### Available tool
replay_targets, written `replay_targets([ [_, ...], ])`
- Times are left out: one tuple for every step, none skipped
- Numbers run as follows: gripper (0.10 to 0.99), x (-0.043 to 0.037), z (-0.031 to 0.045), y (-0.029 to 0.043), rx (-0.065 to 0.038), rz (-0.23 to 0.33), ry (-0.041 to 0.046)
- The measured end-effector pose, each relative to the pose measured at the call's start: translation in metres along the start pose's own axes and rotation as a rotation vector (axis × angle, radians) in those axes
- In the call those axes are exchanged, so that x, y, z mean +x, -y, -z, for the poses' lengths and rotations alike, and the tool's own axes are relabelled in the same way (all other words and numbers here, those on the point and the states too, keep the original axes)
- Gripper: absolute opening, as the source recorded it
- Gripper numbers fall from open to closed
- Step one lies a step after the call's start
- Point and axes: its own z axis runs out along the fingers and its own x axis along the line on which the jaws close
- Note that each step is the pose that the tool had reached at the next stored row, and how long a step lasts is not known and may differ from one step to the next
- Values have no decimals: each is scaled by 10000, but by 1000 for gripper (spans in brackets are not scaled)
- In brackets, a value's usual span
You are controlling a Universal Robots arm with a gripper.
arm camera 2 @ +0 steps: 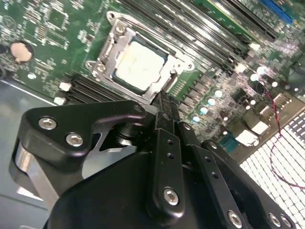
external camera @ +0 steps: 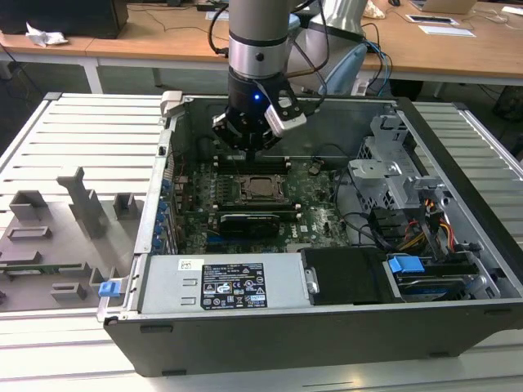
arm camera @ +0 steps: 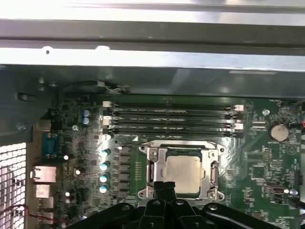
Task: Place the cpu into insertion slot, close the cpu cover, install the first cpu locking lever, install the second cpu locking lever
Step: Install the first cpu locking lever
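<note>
Open computer case on the slatted table, holding the green board. Above the board you see the gripper with its fingers closed together, tips at the edge of the cpu cover. The cover lies flat over the insertion slot, and the cpu sits seated in its window

Cpu seated in insertion slot on green board, cpu cover down flat around it. Gripper fingertips together, at the socket's edge, just beside the cpu. Four long memory slots between socket and board's edge by the case wall. Coin battery off to one side.
</note>
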Motion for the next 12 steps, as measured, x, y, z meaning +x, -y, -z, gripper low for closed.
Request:
replay_targets([
  [106, 44, -3, -2, 0, 1, 2],
  [106, 115, -9, -8, -1, 0, 2],
  [106, 152, -12, -11, -2, 0, 3],
  [106, 188, -14, -15, -2, -2, 3],
  [106, 218, -17, -19, -3, -1, 4],
  [106, 246, -19, -25, -3, 1, 4],
  [106, 270, -19, -32, -3, -1, 4],
  [106, 293, -19, -40, -2, -2, 2],
  [106, 319, -20, -50, -2, 0, 2],
  [106, 342, -20, -59, -2, 1, 2],
  [106, 373, -22, -76, -4, -2, 2],
  [106, 390, -23, -88, -5, -1, 3],
])
